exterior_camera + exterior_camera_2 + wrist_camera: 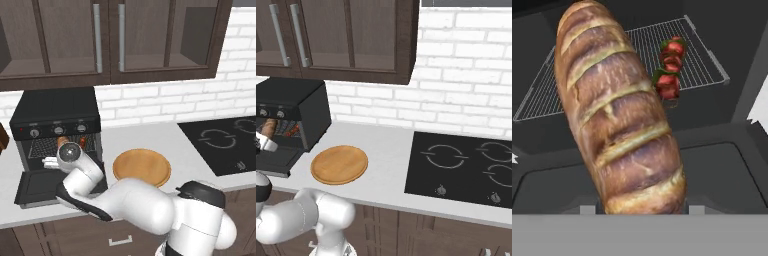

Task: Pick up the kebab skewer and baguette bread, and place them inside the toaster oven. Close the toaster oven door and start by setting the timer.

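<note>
One baguette bread (619, 120) fills the centre of the hand view, gripped at its near end by the jaws over the lowered toaster oven door (662, 175). One kebab skewer (669, 70) lies on the wire rack (557, 95), upper right. In the left base view the toaster oven (55, 117) sits at left, with three knobs; one round wooden plate (142, 167) lies bare beside it, a cooktop (225, 142) at right.

Crusty baguette bread (619, 120), metal wire rack (702, 60), wooden plate (142, 167).
</note>
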